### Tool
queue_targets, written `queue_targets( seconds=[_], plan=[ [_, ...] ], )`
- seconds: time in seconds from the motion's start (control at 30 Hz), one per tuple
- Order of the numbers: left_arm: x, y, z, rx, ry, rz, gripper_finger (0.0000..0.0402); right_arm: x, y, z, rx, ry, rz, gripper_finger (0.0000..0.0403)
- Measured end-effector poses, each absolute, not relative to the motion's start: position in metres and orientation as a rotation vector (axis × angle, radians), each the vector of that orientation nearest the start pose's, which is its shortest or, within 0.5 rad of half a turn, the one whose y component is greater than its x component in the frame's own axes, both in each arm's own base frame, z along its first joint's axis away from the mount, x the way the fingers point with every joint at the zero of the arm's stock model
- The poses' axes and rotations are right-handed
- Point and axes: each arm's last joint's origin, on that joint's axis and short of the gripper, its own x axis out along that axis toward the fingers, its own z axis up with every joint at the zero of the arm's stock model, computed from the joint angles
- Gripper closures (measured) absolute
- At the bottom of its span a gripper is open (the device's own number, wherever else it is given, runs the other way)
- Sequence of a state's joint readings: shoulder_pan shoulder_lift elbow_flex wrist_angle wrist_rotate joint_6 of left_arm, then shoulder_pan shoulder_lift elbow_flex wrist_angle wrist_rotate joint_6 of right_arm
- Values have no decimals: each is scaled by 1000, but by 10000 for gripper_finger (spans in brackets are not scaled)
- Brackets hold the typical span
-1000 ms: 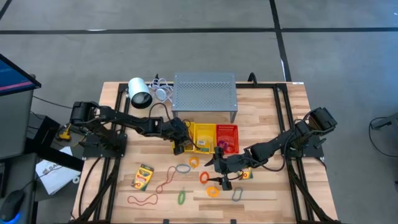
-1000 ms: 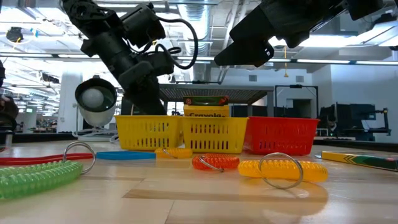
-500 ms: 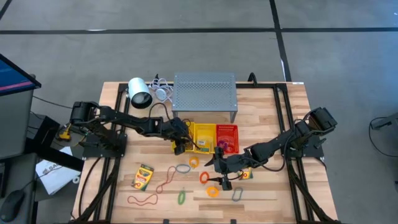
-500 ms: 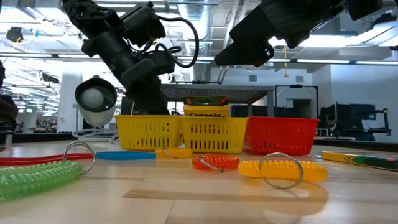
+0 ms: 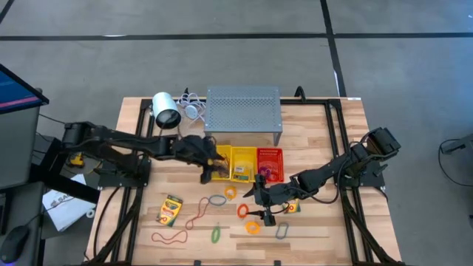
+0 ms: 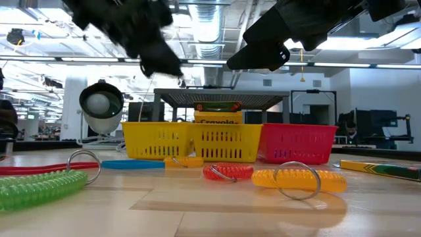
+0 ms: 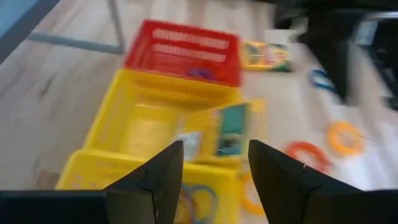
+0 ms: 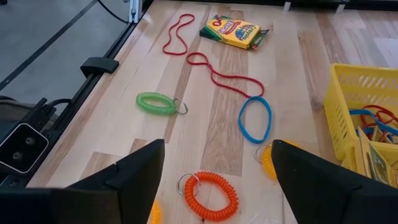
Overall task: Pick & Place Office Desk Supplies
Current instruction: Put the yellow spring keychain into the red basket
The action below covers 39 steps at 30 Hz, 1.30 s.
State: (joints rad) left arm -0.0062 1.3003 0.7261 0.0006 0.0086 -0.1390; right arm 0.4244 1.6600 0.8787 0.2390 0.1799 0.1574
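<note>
Now left pincer (image 5: 211, 164) spread, empty, above yellow basket (image 5: 238, 152) w/ rubber bands (image 7: 227, 132) inside.

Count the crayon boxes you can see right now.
3. One crayon box lies loose on the table's left side, one stands in the yellow basket, one lies on the table near the red basket. More could be hidden under the arms.

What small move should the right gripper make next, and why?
Probably lower straight down and close on the orange coil ring. The right gripper hangs open above the table with nothing held, and that ring lies loose on the wood between its fingers, apart from the other supplies. It is the nearest item not yet in a basket.
</note>
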Motion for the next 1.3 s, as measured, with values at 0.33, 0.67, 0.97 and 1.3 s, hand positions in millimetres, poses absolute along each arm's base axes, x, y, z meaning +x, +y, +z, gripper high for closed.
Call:
queue_targets(
  seconds=[0.33,0.67,0.97,1.3],
  plan=[
    [244,-59,254,-133,459,-168,231,314,137,188,-6,528,198,112],
    [245,-112,248,-102,390,-290,231,318,150,206,65,336,306,112],
    [252,-131,227,-74,446,-328,231,311,193,231,42,633,211,112],
    [259,-150,209,-67,440,-372,231,333,233,188,113,915,209,112]
  ],
)
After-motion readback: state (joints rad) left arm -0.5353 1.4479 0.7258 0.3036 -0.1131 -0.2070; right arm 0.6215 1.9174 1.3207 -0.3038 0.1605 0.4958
